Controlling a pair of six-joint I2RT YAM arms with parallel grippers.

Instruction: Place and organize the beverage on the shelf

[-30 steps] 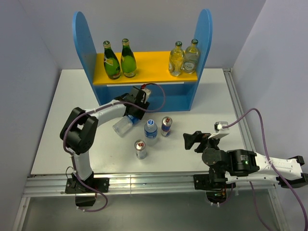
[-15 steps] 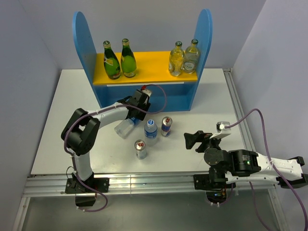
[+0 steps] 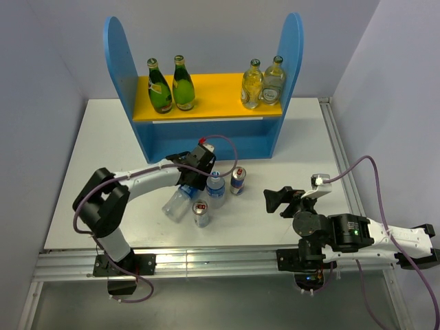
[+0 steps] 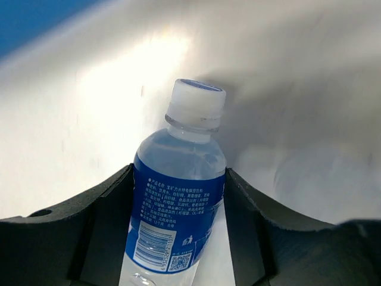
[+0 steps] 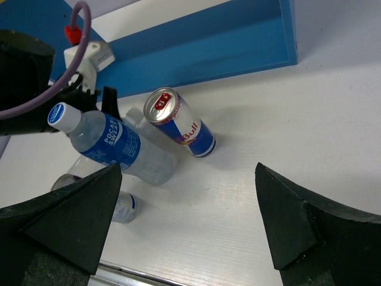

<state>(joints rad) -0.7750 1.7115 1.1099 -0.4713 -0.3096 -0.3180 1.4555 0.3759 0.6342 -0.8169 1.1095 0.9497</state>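
Your left arm has swung toward the bottom of the top view, bringing its tilted water bottle (image 3: pixel 174 205) down beside the lower can (image 3: pixel 200 213). The left gripper (image 3: pixel 187 183) is clamped on that bottle. The standing water bottle (image 3: pixel 215 187) and the second can (image 3: pixel 238 180) are just right of it. Two green bottles (image 3: pixel 160 89) stand at the left of the shelf (image 3: pixel 213 96). Your right gripper (image 3: pixel 278 201), lower right, has its fingers spread.

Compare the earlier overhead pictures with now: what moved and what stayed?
The left gripper, still shut on the tilted water bottle, drew back from the shelf toward the near edge, bringing it beside the near can. The right gripper, upright water bottle and far can stayed.
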